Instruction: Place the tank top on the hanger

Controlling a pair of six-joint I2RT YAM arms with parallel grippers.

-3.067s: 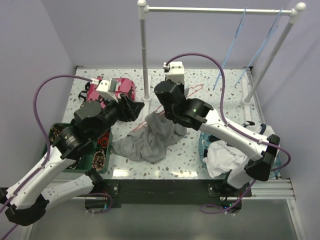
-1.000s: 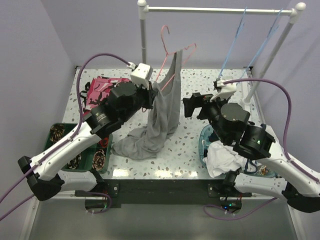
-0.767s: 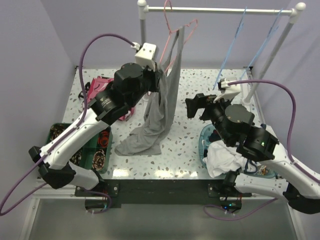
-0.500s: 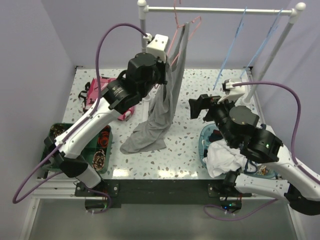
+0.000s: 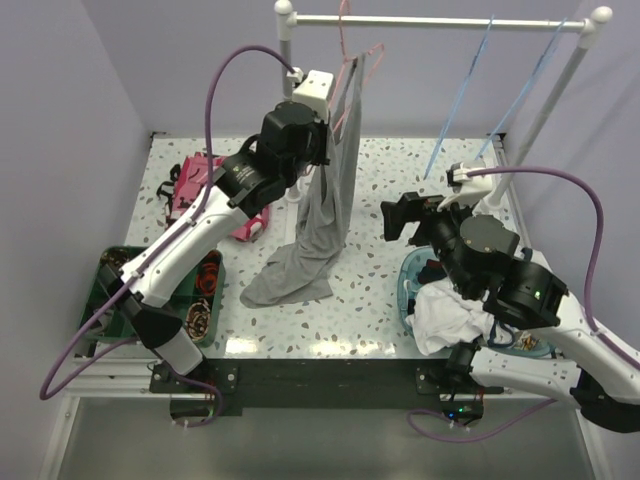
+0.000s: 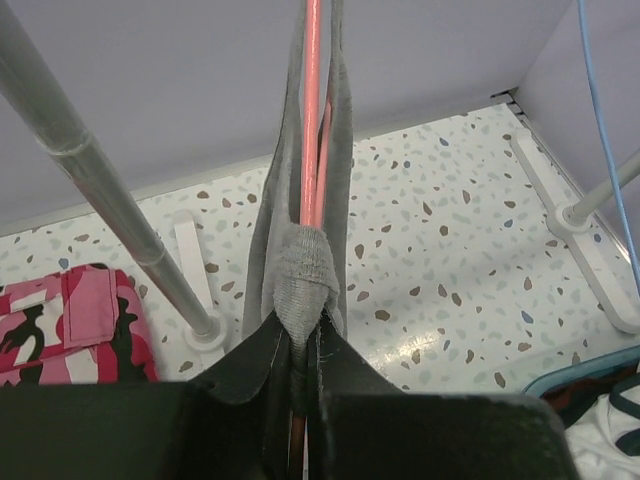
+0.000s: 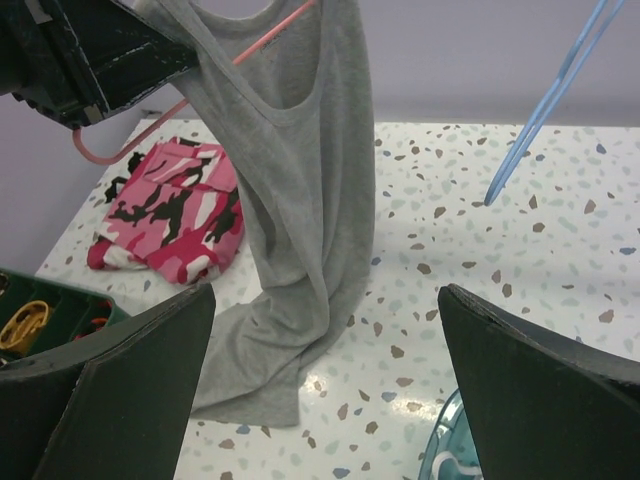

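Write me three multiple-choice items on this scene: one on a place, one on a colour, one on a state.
1. Where does the lower end of the tank top rest?
A. on the table
B. in the green bin
C. over the rail

2. What colour is the hanger inside the tank top?
A. blue
B. pink
C. white

3. How is the right gripper?
A. shut on the tank top
B. shut on the hanger
C. open, holding nothing

Answers:
1 A: the grey cloth pools on the speckled tabletop.
2 B: a pink wire runs up between the straps.
3 C: its fingers stand wide apart with nothing between them.
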